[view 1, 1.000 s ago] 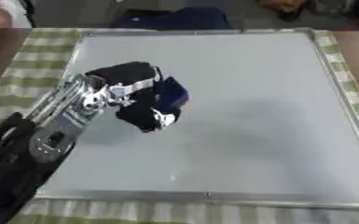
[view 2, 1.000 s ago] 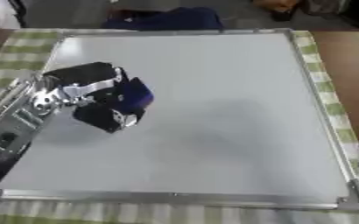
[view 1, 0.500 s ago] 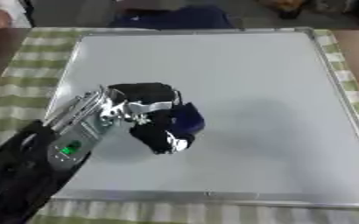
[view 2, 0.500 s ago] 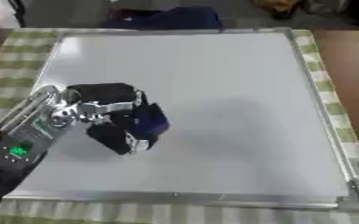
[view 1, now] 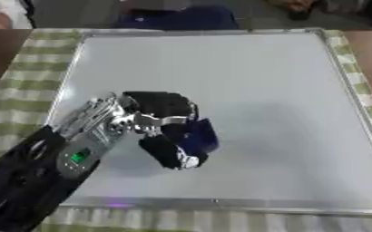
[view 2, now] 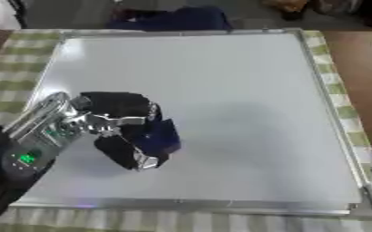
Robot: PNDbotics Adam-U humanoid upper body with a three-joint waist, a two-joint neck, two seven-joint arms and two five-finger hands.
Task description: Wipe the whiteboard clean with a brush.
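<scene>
A large whiteboard [view 1: 252, 81] with a silver frame lies flat on a green checked cloth. Its surface shows no marks that I can make out. My left hand [view 1: 163, 122] comes in from the lower left and is over the board, near its middle. Its fingers are curled round a dark blue brush [view 1: 199, 136], which is held above the board. Most of the brush is hidden under the fingers and thumb. A bit of my right arm shows at the right edge of the right eye view.
The green and white checked cloth [view 1: 18, 86] runs round the board on the left and front. A dark blue object [view 1: 181, 18] lies just past the board's far edge. Brown table surface [view 2: 368, 68] shows at the right.
My left hand has moved the brush above the board toward the near edge and a little to the right. The arm has pulled back with it.
</scene>
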